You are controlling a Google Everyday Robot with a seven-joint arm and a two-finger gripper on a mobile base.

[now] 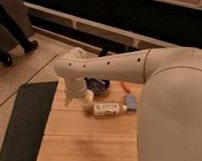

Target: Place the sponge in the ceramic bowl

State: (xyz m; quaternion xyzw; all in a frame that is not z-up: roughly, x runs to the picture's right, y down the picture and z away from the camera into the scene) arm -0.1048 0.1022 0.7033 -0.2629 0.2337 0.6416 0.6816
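Note:
The sponge (130,101), a small light-blue block, lies on the wooden table (87,139) just right of a white bottle (107,109) that rests on its side. The ceramic bowl (98,86), dark and glossy, sits at the table's back, partly covered by my arm. My gripper (69,100) hangs at the end of the arm's downward section, left of the bowl and bottle and well left of the sponge. It holds nothing that I can see.
A thin orange stick (126,87) lies behind the sponge. A small white-topped jar (88,98) stands between gripper and bottle. A dark mat (23,122) lies on the floor to the left of the table. A person's legs (11,37) stand at far left.

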